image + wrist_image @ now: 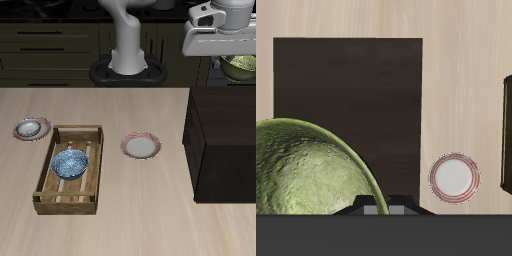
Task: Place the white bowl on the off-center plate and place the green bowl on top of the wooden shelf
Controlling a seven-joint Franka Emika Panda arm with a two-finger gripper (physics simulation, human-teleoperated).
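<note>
From both views I see the green bowl (306, 175) in my gripper (232, 45), high above the wooden shelf (225, 140) at the table's side edge; the exterior view counts two plates, the white bowl (31, 127) on one, and one blue bowl (70, 164).

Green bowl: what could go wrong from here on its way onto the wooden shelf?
1. The green bowl hangs high above the wooden shelf; released from there, it could bounce or roll off.
2. The gripper seems to hold it only by the rim, so it may slip.
</note>
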